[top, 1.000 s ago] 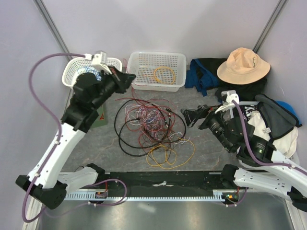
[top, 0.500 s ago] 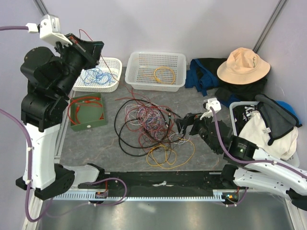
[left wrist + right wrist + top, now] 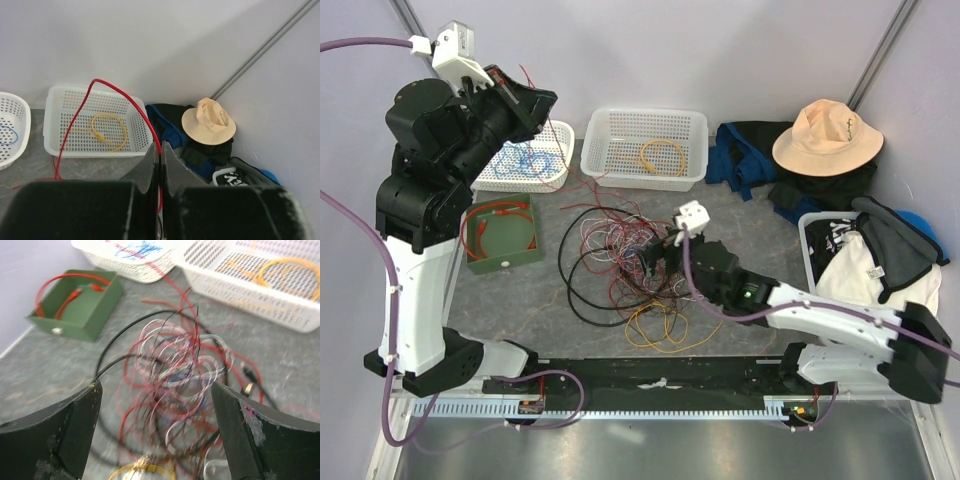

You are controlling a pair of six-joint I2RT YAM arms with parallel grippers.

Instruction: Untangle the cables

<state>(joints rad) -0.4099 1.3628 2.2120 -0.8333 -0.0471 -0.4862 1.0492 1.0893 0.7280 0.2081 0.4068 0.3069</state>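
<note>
The cables point(image 3: 630, 265) lie in a tangled pile on the grey table: red, white, maroon and blue loops, a thicker black loop, and an orange-yellow loop point(image 3: 665, 325) at the front. My left gripper point(image 3: 533, 105) is raised high at the back left, shut on a thin red wire point(image 3: 117, 92) that arcs up and trails down toward the pile; its fingers point(image 3: 160, 148) pinch the wire. My right gripper point(image 3: 655, 262) hangs low over the tangle. Its jaws point(image 3: 155, 385) are wide open and empty, with the tangle point(image 3: 175, 370) between them.
A green box point(image 3: 500, 232) holds a red cable. An oval white basket point(image 3: 555, 135) holds blue cables. A rectangular white basket point(image 3: 650, 125) holds a yellow cable. A tan hat point(image 3: 825, 135), dark clothes and a white bin point(image 3: 820, 225) crowd the right side.
My left arm has lifted higher at the back left, drawing the red wire up. My right arm has swept left from the right side onto the tangle.
</note>
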